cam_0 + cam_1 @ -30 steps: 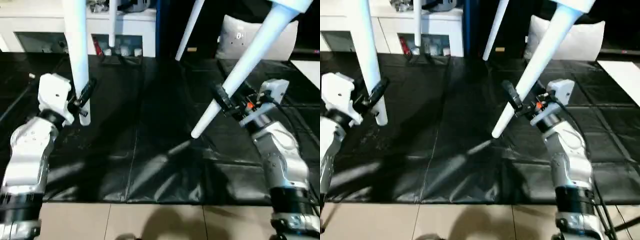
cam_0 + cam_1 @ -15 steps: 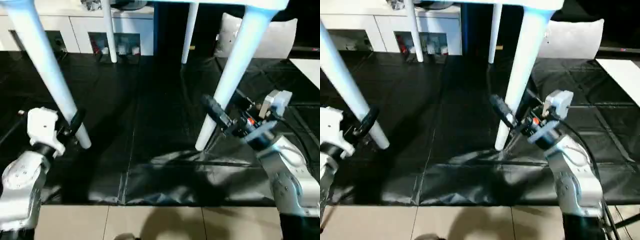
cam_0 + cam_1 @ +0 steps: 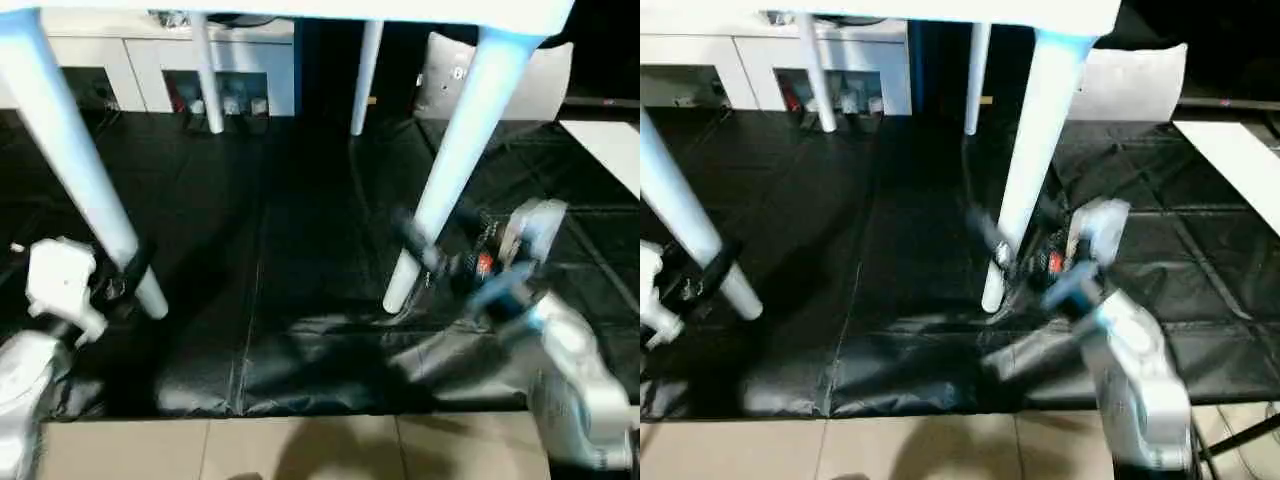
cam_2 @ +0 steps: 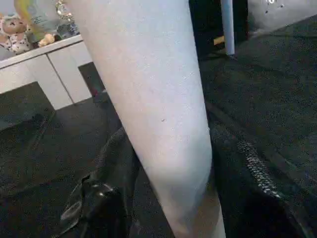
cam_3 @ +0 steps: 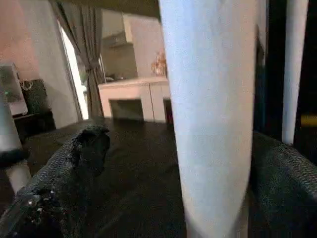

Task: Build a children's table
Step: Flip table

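Note:
The children's table stands on its legs on the black mat, its white tabletop (image 3: 300,10) along the upper edge of the head views. My left gripper (image 3: 128,283) is shut on the near-left leg (image 3: 75,170) just above its foot; the left wrist view has that leg (image 4: 163,124) pressed between both fingers. My right gripper (image 3: 425,250) sits around the near-right leg (image 3: 450,160), open, and in the right wrist view one finger (image 5: 84,148) stands well off the leg (image 5: 213,124). Two far legs (image 3: 205,75) (image 3: 365,75) rest at the back.
A black mat (image 3: 300,230) covers the floor, with pale tiles (image 3: 300,450) at its near edge. White cabinets (image 3: 150,60) line the back. A grey cushion (image 3: 545,85) leans at the back right, and a white panel (image 3: 610,140) lies at the far right.
The table has swung from tilted to upright, and its near legs' feet have come down onto the mat. My right gripper has let go of its leg, and that arm is in motion.

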Motion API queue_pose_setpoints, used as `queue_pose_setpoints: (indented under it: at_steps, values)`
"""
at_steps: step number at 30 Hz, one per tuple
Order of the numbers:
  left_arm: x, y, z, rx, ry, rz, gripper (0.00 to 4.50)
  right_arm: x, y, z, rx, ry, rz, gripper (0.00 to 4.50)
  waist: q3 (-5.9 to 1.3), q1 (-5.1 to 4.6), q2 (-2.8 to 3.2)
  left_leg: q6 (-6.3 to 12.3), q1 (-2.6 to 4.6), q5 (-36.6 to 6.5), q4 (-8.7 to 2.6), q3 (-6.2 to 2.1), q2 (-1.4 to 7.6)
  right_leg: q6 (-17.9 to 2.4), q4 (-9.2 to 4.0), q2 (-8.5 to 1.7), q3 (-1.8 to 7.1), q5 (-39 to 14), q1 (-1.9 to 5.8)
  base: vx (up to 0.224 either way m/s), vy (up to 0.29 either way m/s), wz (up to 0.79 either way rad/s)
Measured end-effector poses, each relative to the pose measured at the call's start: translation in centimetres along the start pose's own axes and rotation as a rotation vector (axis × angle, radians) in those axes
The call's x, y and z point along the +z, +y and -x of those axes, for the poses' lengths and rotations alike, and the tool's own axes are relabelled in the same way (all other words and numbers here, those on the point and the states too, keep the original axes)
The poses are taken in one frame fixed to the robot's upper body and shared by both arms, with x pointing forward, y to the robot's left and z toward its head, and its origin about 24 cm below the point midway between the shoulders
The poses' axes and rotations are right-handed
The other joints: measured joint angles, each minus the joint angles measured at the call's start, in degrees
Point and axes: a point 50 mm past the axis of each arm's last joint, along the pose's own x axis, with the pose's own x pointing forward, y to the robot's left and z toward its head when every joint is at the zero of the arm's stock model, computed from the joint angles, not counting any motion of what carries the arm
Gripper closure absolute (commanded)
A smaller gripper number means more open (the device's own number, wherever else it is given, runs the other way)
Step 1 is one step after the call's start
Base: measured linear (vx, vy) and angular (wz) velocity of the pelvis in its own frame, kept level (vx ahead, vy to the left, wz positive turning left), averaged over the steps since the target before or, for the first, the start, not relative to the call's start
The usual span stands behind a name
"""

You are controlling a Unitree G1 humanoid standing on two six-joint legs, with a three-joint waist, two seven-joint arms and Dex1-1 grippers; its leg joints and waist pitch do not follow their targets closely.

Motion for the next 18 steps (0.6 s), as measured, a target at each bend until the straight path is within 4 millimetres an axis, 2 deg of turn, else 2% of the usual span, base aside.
queue_pose_setpoints:
  at_steps: [1, 2, 4, 7, 8, 12, 13, 14, 18]
  values:
    - [-0.6, -0.3, 0.6, -0.006, 0.009, 0.059, 1.75, -0.2, 0.2, 0.6, -0.004, 0.007, -0.004, 0.00, 0.13, -0.02, 0.27, 0.00, -0.01, 0.0, -0.01, 0.08, 0.00, 0.0, 0.01, 0.00, 0.07, 0.0, -0.05, 0.000, 0.000, 0.00]
    - [-1.1, -0.7, 1.2, -0.005, 0.009, 0.115, 1.60, -0.6, 0.4, 1.2, -0.012, 0.019, -0.015, 0.00, 0.18, 0.01, 0.28, 0.00, -0.02, 0.0, -0.10, 0.09, 0.00, 0.1, 0.01, 0.00, 0.08, 0.0, -0.11, 0.000, 0.000, 0.00]
    - [-1.5, -1.2, 2.2, -0.012, 0.012, 0.202, 1.41, -1.4, 0.5, 2.2, -0.032, 0.049, -0.042, 0.00, 0.24, 0.20, 0.03, -0.02, -0.06, 0.0, -0.22, 0.09, 0.04, 0.0, 0.12, 0.05, 0.06, -0.2, -0.23, 0.000, 0.000, 0.00]
    - [-0.9, -2.0, 3.0, -0.038, -0.019, 0.252, 1.29, -1.6, 0.9, 3.1, -0.045, 0.059, -0.046, 0.00, 0.25, 0.43, 0.02, -0.04, -0.58, 0.0, -0.26, 0.09, 0.07, -0.1, 0.18, 0.09, 0.05, -0.2, -0.75, 0.000, 0.000, 0.00]
    - [-0.7, -2.1, 3.1, -0.040, -0.029, 0.259, 1.03, -1.6, 1.0, 3.2, -0.045, 0.058, -0.048, 0.00, 0.25, 0.49, 0.02, -0.05, -0.63, 0.0, -0.25, 0.09, 0.07, -0.1, 0.19, 0.09, 0.05, -0.2, -0.81, 0.000, 0.000, 0.00]
    - [-0.2, -3.7, 4.1, -0.022, -0.075, 0.372, 0.88, -1.3, 2.1, 4.4, -0.052, 0.057, -0.072, 0.00, 0.23, 0.48, -0.05, 0.01, -0.67, 0.0, -0.25, 0.13, 0.07, -0.1, 0.14, 0.08, 0.05, -0.2, -0.85, 0.000, 0.000, 0.00]
    - [-0.2, -3.9, 4.3, -0.002, -0.067, 0.380, 0.61, -1.1, 2.3, 4.5, -0.053, 0.052, -0.072, 0.00, 0.23, 0.37, -0.05, -0.01, -0.64, 0.0, -0.25, 0.13, 0.07, -0.1, 0.17, 0.08, 0.05, -0.2, -0.84, 0.000, 0.000, 0.00]
    - [-0.1, -3.9, 4.3, 0.014, -0.060, 0.380, 0.52, -0.9, 2.4, 4.5, -0.048, 0.050, -0.068, 0.00, 0.23, 0.32, -0.05, -0.05, -0.61, 0.1, -0.25, 0.13, 0.07, -0.1, 0.21, 0.08, 0.05, -0.2, -0.84, 0.000, 0.000, 0.00]
    - [0.9, -4.6, 3.9, 0.032, -0.102, 0.404, 0.52, -0.1, 2.8, 4.5, -0.050, 0.047, -0.048, 0.00, 0.21, 0.31, -0.07, -0.10, -0.34, 0.1, -0.24, 0.12, 0.08, 0.0, 0.18, 0.08, 0.05, -0.2, -0.48, 0.000, 0.000, 0.00]
